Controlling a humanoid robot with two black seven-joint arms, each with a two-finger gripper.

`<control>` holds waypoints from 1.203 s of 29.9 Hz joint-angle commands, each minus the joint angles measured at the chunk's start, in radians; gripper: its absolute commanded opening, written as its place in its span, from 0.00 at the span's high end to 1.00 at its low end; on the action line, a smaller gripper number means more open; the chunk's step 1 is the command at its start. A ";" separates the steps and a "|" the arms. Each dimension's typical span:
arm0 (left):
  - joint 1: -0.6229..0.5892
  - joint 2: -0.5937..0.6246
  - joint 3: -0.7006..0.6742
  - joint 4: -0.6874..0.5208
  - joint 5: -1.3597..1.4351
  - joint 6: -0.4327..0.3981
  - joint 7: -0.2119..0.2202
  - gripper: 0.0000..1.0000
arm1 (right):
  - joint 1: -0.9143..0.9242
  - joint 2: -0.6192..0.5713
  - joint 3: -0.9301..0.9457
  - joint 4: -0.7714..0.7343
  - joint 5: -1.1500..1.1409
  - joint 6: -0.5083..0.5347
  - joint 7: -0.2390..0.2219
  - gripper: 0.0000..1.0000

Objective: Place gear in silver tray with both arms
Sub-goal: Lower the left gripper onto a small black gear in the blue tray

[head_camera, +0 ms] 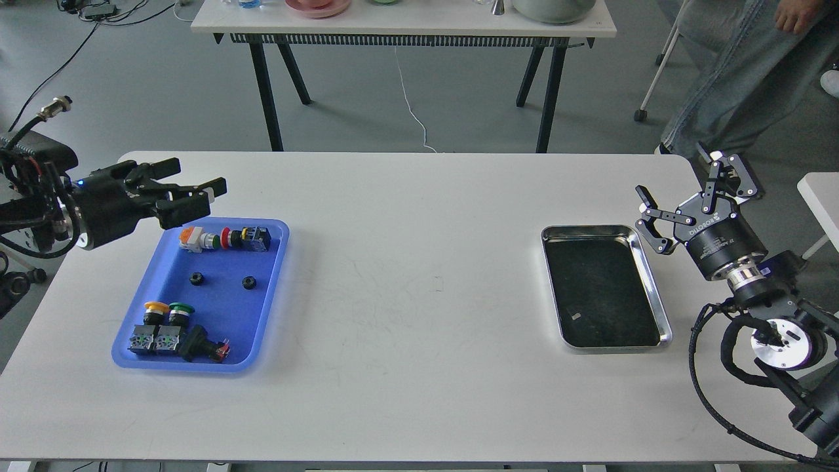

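Two small black gears (195, 278) (248, 282) lie in the middle of a blue plastic tray (223, 314) on the left of the white table. On the right of the table, the silver tray (590, 229) holds only a tiny pale speck on its dark bottom. My left gripper (193, 178) is open and points right, hovering at the blue tray's far left corner and apart from the gears. My right gripper (678, 176) is open and empty, just off the silver tray's far right corner.
The blue tray also holds push-button switches: a row (223, 238) at its far end and a cluster (174, 331) at its near end. A second table (406, 23) stands behind, a person (734, 72) at the far right, and a small white table (819, 196) at the right edge.
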 commanded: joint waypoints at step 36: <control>-0.248 -0.215 0.525 0.498 0.115 0.040 0.001 0.05 | -0.002 -0.032 0.002 0.000 0.000 0.000 0.002 0.00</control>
